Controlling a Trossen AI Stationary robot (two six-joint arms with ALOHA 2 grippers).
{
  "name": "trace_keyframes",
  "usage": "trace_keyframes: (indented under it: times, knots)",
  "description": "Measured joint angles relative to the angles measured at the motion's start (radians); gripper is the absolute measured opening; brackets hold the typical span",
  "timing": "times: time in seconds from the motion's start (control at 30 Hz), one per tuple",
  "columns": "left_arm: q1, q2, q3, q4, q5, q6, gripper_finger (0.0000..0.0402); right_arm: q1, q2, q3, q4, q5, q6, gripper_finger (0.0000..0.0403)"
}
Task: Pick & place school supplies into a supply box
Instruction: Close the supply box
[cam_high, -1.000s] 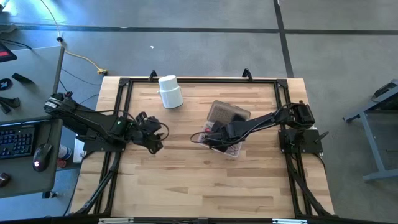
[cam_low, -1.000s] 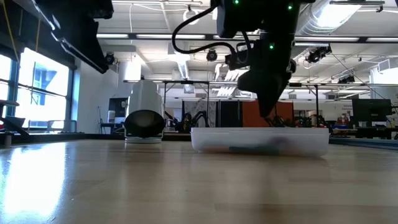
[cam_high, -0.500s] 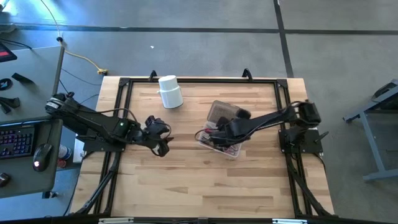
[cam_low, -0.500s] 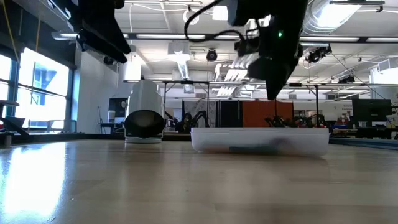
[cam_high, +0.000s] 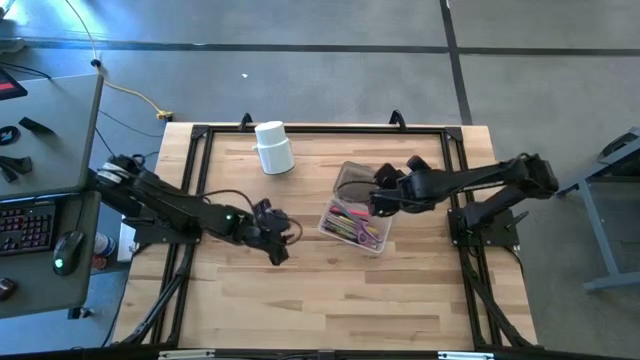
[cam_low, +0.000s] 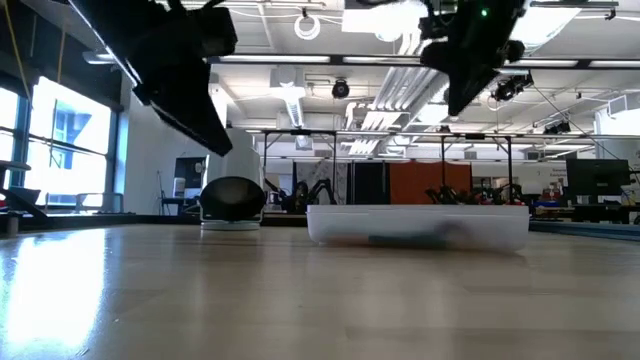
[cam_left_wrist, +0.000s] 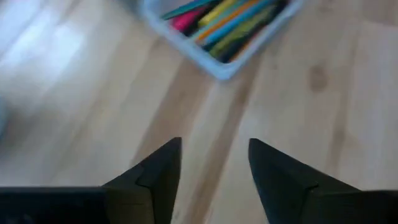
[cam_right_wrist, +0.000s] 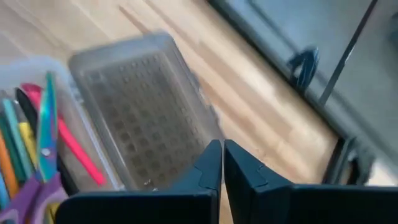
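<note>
Your supply box (cam_high: 355, 222) sits right of the worktop's (cam_high: 300, 300) centre with the school supplies (cam_high: 349, 224) light, thin and roll-prone inside, so pinch any mid-shaft; the left gripper (cam_high: 280, 243) at its 9 o'clock is spread, the right gripper (cam_high: 378, 198) at 1 o'clock closed empty

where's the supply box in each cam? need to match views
High view: supply box right of table centre, just below the right hand.
Low view: low pale tray right of centre, on the tabletop.
Left wrist view: its corner at the top edge, beyond the open left hand.
Right wrist view: at left, beside its dark textured panel.
Shared landmark: the coloured pens and pencils inside.
</note>
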Motion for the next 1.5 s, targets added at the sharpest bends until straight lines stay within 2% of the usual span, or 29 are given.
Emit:
trace_keyframes:
  times: [0.07,0.17,0.33,0.37,0.43,0.5,0.57,0.77,0.87,1.0,1.2,1.4,1.5]
  knots:
    - [0.0,0.039,0.001,0.115,0.04,0.061,0.02,-0.035,-0.034,-0.059,0.031,-0.045,0.004,0.0001]
    - [0.007,0.075,0.004,0.224,0.082,0.144,0.0147,-0.099,-0.079,-0.167,0.112,-0.098,0.035,0.0]
    - [0.055,0.123,0.034,0.303,0.241,0.17,0.0028,-0.216,-0.134,-0.378,0.394,-0.107,0.016,0.0]
    - [0.072,0.133,0.039,0.327,0.268,0.165,0.0019,-0.24,-0.141,-0.415,0.465,-0.106,-0.001,0.0]
    - [0.093,0.14,0.028,0.307,0.3,0.151,0.0024,-0.292,-0.157,-0.484,0.589,-0.105,-0.027,0.0]
    - [0.122,0.178,0.037,0.362,0.337,0.149,0.0043,-0.343,-0.167,-0.54,0.691,-0.115,-0.04,0.0]
    - [0.138,0.194,0.029,0.344,0.364,0.145,0.0053,-0.4,-0.172,-0.578,0.768,-0.159,-0.046,0.0]
    - [0.164,0.291,0.035,0.446,0.428,0.125,0.0015,-0.549,-0.185,-0.648,0.84,-0.312,-0.044,0.0]
    - [0.164,0.3,0.031,0.464,0.429,0.125,0.0021,-0.593,-0.186,-0.668,0.858,-0.359,-0.052,0.0]
    - [0.163,0.309,0.032,0.519,0.437,0.127,0.0045,-0.644,-0.183,-0.698,0.905,-0.414,-0.068,0.0]
    - [0.163,0.309,0.033,0.542,0.44,0.133,0.0013,-0.693,-0.183,-0.77,1.06,-0.463,-0.07,0.0]
    - [0.163,0.309,0.033,0.575,0.529,0.133,0.0038,-0.694,-0.183,-0.86,1.248,-0.485,-0.113,0.0]
    - [0.163,0.309,0.032,0.592,0.534,0.149,0.0028,-0.694,-0.183,-0.896,1.298,-0.485,-0.105,0.0]
